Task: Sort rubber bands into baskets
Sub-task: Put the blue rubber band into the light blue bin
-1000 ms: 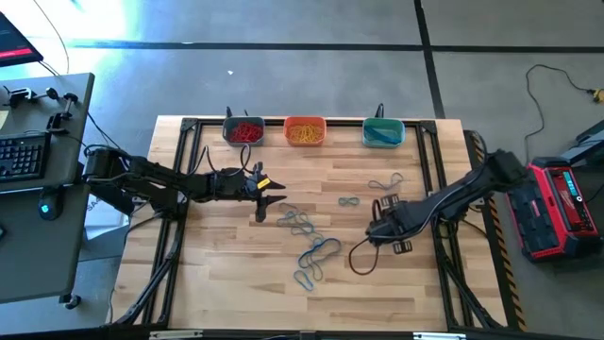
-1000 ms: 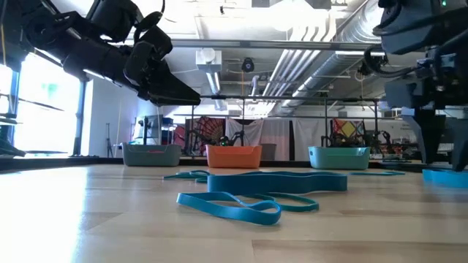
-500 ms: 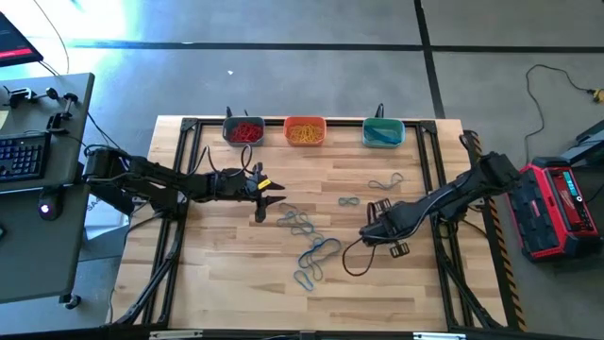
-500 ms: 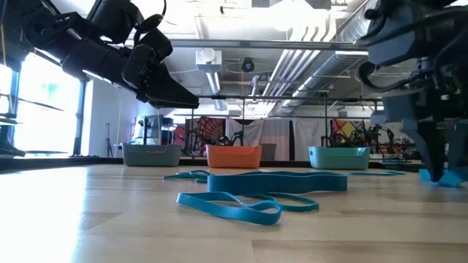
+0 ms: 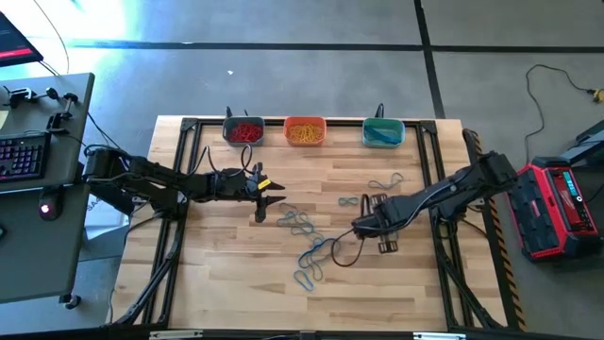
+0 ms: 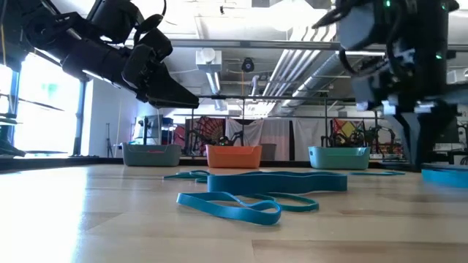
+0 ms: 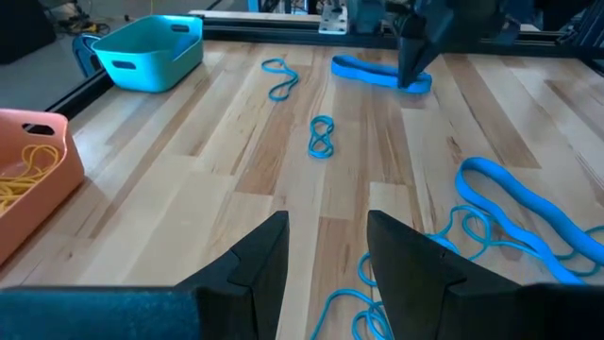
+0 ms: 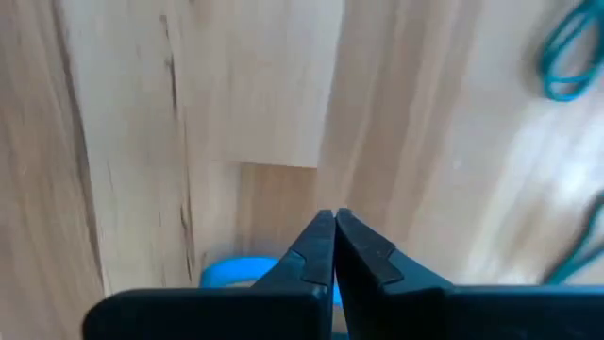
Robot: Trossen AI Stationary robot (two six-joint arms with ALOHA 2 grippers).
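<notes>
Three baskets stand along the far edge: a grey-blue one [image 5: 243,130] with red rubber bands, an orange one [image 5: 305,130] with yellow ones, and a teal one [image 5: 383,132] with blue ones. Several loose blue bands [image 5: 304,225] lie mid-table, and two more lie farther back [image 5: 385,181] [image 5: 348,201]. My right gripper [image 5: 361,225] points down, shut, at one end of a wide blue band [image 7: 376,73]. My left gripper [image 7: 326,274] hangs open above the table's left half, with nothing between its fingers. My right gripper stands with its shut fingertips [image 7: 413,83] at the near end of the wide blue band, coming from above. The wrist view shows nothing between the tips, and blue shows behind one finger [image 8: 231,274]. I cannot tell whether the fingers touch the band.
A black cable loop [image 5: 344,253] trails beside my right gripper. Dark frame rails [image 5: 193,170] run along the table's left and right sides. Bare wood lies toward the near edge [image 5: 283,302]. A red case [image 5: 557,208] stands off the table's right side.
My right gripper has moved toward the table's left, along the wide blue band, and its fingers have shut. My left arm has kept still.
</notes>
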